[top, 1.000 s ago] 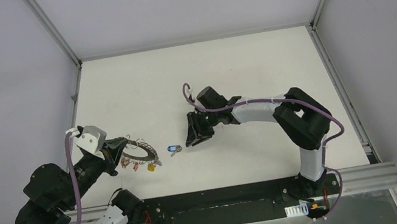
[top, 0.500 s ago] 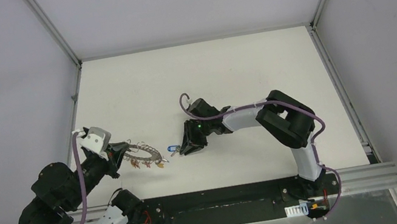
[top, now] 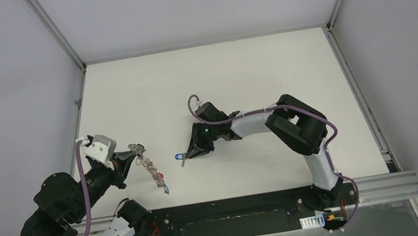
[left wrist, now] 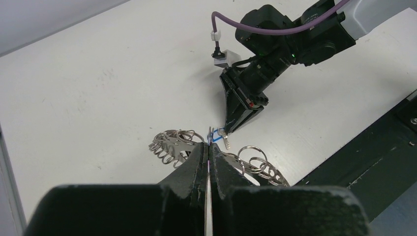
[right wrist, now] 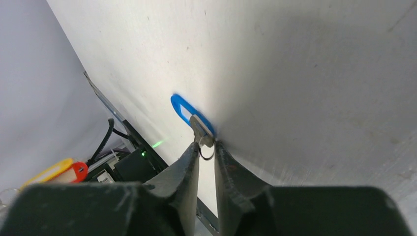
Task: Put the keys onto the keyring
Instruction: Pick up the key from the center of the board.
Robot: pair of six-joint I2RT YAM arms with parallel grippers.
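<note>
Top external, widest thing first: white table (top: pixel 239 80) beneath both tools. Left gripper (left wrist: pixel 208 153): pressed together on the keyring (left wrist: pixel 173 141), clamping its grey band edge-on, with small loops and keys fanning out to either side of the fingertips. Right gripper (right wrist: pixel 206 147): standing nearly together, low over the surface, flanking the small wire loop of the blue key (right wrist: pixel 188 112). Cannot tell whether that loop is pinched or only bracketed. Blue head just ahead of the right tips; from the left wrist, beyond the left tips too, so between the two tools but close only to the right one.

Likely trouble from here:
- Loop slipping out on the lift, if caught only by its thin edge.
- Key swinging freely under the tips, spoiling any line-up with the band.
- Keyring twisting in the left grip under its own hanging weight, given so narrow a hold.
- Fingertips knocking together, once the tools are brought close.
</note>
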